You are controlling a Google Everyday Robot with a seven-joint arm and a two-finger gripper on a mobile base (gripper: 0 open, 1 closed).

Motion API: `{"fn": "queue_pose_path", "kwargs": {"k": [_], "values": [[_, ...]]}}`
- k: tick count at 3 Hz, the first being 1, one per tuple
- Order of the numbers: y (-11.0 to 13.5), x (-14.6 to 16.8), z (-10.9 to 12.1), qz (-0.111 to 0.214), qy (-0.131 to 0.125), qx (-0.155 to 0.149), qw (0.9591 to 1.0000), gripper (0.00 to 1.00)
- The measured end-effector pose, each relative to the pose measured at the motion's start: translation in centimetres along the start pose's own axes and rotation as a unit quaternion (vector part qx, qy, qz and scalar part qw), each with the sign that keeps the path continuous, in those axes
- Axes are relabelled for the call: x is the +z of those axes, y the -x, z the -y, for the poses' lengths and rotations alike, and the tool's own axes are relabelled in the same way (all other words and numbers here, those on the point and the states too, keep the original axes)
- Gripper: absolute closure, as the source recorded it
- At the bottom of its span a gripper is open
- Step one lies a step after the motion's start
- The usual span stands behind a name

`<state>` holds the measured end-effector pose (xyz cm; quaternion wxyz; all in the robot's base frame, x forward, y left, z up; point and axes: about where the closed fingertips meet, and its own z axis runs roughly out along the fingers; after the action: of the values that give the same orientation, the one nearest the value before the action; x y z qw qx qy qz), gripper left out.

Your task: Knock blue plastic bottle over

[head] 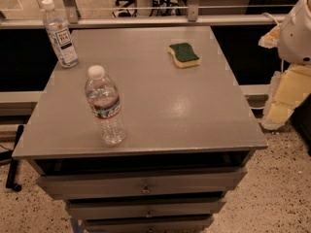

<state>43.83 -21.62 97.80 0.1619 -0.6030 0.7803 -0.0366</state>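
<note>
Your blue bottle (59, 33) upright at the table's (194, 110) far left corner, ribbed bottle (104, 108) front left, sponge (183, 55) far right, your gripper (284, 98) beyond the right edge, wide open

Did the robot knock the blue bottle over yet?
Not yet. Done: nothing, since the slim clear plastic bottle with the pale blue label stands upright at the far left corner of the grey cabinet top. In hand: nothing; the gripper hangs beyond the right edge, away from everything. Left: reach across and tip it, not the wider ribbed clear bottle in front.
</note>
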Motion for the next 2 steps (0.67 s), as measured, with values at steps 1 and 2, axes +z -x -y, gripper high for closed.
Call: {"fn": "queue_pose_path", "kwargs": {"k": [1,2], "values": [[0.0,0.0,0.0,0.0,0.0,0.0,1.0,0.0],[1.1,1.2,1.3,0.032,0.0,-0.003,0.9995,0.0]]}}
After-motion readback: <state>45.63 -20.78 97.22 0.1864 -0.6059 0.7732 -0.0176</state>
